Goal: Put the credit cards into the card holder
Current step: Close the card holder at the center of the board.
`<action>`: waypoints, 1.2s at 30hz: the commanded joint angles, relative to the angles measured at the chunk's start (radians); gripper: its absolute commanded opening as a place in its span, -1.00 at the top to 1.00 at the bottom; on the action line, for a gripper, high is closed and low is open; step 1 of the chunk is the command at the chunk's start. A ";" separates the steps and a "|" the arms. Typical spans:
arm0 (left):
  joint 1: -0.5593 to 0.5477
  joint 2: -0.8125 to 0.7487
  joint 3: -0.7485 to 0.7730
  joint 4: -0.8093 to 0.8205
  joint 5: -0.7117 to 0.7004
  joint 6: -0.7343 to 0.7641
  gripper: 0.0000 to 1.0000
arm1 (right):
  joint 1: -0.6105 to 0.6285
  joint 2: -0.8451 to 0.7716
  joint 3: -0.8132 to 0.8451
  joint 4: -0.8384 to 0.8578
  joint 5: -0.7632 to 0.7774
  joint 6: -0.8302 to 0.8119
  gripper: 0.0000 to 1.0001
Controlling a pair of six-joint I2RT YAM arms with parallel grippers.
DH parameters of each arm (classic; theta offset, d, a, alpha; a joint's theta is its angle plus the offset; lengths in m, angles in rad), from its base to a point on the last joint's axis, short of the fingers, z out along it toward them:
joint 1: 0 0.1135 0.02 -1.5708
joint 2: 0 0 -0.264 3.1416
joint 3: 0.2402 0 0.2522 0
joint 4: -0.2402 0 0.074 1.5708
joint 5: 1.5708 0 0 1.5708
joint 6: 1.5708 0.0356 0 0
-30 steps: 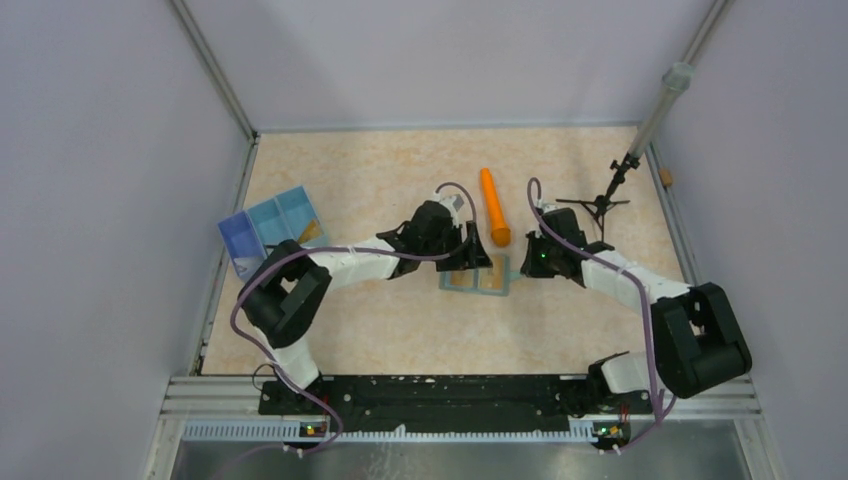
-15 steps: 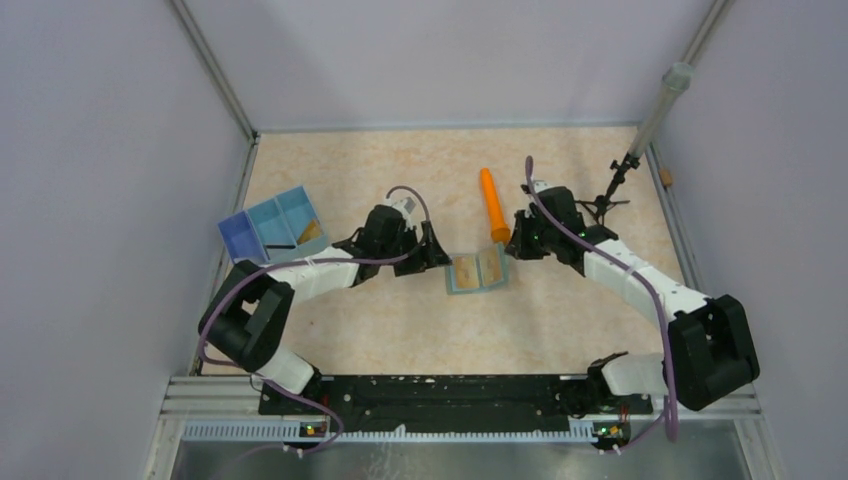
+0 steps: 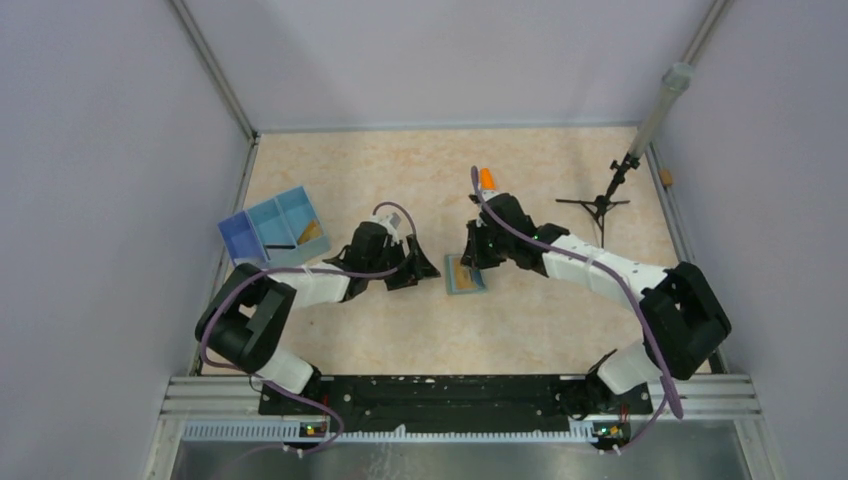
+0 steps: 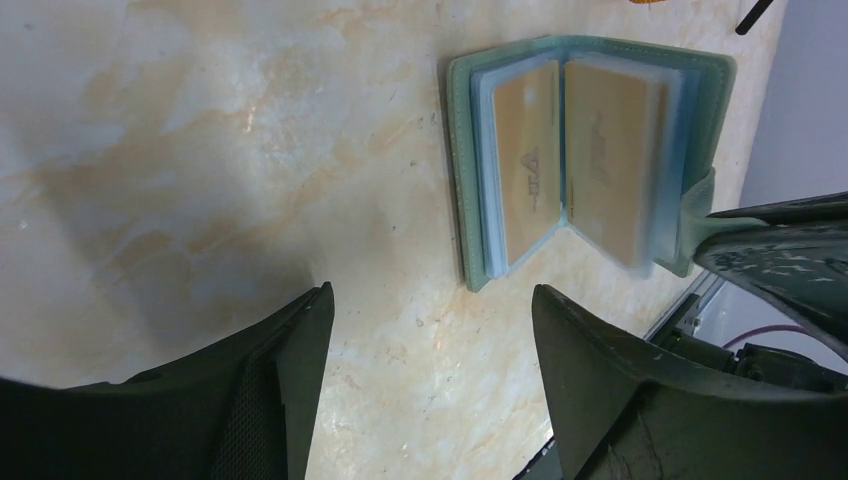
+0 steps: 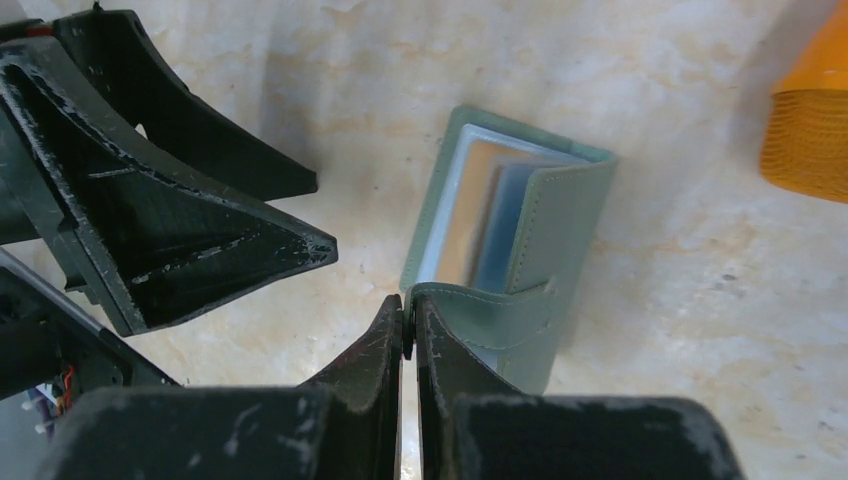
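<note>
The grey-green card holder [image 4: 462, 180] lies on the table, half folded, in front of my left gripper [image 4: 430, 295], which is open and empty a short way from it. Two gold-tan credit cards [image 4: 525, 165] sit in its pale blue sleeves. My right gripper [image 5: 408, 320] is shut on the closing strap of the card holder [image 5: 555, 240] and holds that cover raised over the sleeves. From above, the card holder [image 3: 465, 275] lies between the left gripper [image 3: 425, 268] and the right gripper [image 3: 478, 255]. Another tan card [image 3: 312, 230] rests in the blue tray [image 3: 262, 215].
The orange cylinder [image 3: 487, 178] lies just behind my right wrist, also at the right edge as orange cylinder [image 5: 810, 120]. A small black tripod stand [image 3: 600, 205] is at the back right. The left gripper's fingers [image 5: 180, 220] lie close to the card holder's left side.
My right gripper has moved left, swinging the card holder's right half up and over. My left gripper has drawn back to the left, off the card holder.
</note>
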 commanded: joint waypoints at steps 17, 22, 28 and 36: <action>0.035 -0.282 -0.060 -0.167 -0.149 0.017 -0.63 | 0.134 0.139 0.133 0.173 -0.101 0.024 -0.13; 0.034 -0.281 0.022 -0.225 -0.137 0.026 -0.64 | 0.080 -0.024 0.176 0.016 -0.031 -0.045 -0.36; 0.030 -0.264 0.117 -0.311 -0.143 0.054 -0.65 | -0.156 -0.176 0.084 -0.042 -0.068 -0.080 -0.33; -0.018 -0.181 0.228 -0.336 -0.139 0.051 -0.66 | -0.291 -0.098 -0.058 0.004 -0.143 -0.137 -0.08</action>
